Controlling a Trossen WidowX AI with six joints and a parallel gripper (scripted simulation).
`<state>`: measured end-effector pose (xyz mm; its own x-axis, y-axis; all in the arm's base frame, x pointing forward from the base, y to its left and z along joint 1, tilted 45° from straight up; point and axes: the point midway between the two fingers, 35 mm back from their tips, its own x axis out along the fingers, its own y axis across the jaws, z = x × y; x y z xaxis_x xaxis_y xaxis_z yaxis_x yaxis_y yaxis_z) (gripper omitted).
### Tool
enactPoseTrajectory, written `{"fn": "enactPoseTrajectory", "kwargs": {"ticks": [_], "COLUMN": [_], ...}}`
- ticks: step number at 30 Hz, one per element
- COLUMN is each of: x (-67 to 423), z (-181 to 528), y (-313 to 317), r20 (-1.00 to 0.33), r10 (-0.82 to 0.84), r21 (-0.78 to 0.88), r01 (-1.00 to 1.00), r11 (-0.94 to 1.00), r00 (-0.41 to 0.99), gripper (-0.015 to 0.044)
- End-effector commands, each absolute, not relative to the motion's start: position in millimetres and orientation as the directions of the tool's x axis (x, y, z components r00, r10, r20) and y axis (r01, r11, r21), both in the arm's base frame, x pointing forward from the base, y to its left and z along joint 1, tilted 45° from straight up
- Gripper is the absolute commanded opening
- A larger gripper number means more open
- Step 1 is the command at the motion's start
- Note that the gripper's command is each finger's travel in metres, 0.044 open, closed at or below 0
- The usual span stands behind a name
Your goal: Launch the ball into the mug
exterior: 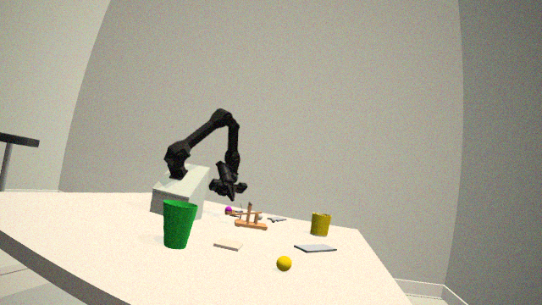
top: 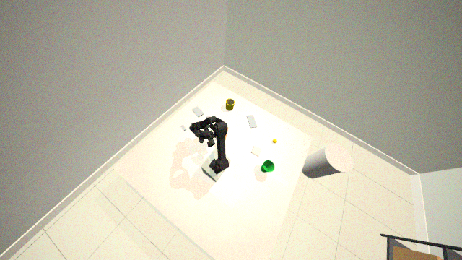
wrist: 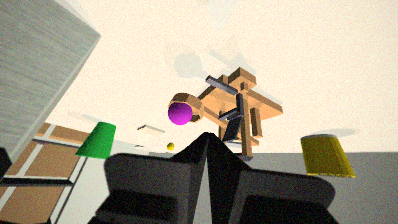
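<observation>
The wooden catapult (exterior: 251, 222) (wrist: 245, 102) stands on the white table (exterior: 85, 237), with a purple ball (exterior: 229, 208) (wrist: 180, 113) resting in its cup. The yellow mug (top: 229, 104) (exterior: 320, 224) (wrist: 326, 155) stands upright to the right of the catapult in the exterior view. My gripper (exterior: 230, 196) (wrist: 208, 136) (top: 209, 141) is shut with nothing between the fingers. It hangs a little above the catapult, pointing down near the ball end. In the top view the arm hides the catapult.
A green cup (top: 267, 166) (exterior: 179, 224) (wrist: 98, 141) and a loose yellow ball (top: 274, 141) (exterior: 284, 263) (wrist: 170, 146) are on the table. There are also flat grey plates (exterior: 315, 247) (top: 251, 121), a beige block (exterior: 229, 244) (top: 256, 151) and the arm's grey pedestal (exterior: 182, 188) (wrist: 35, 65).
</observation>
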<state>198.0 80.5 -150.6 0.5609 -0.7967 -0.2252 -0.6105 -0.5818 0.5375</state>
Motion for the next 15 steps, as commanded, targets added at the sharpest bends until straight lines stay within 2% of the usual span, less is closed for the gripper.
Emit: {"fn": "enactPoseTrajectory", "kwargs": {"ticks": [1,15], "x": [198.0,198.2], "z": [-155.8,-172.6], "y": [73.4,57.1], "r20": [-0.221,-0.22], "r10": [-0.798,-0.798], "r21": [0.546,0.546], "r01": [-0.607,-0.607], "r11": [-0.577,-0.577], "r00": [0.56,0.561], "gripper": [0.0,0.0]}}
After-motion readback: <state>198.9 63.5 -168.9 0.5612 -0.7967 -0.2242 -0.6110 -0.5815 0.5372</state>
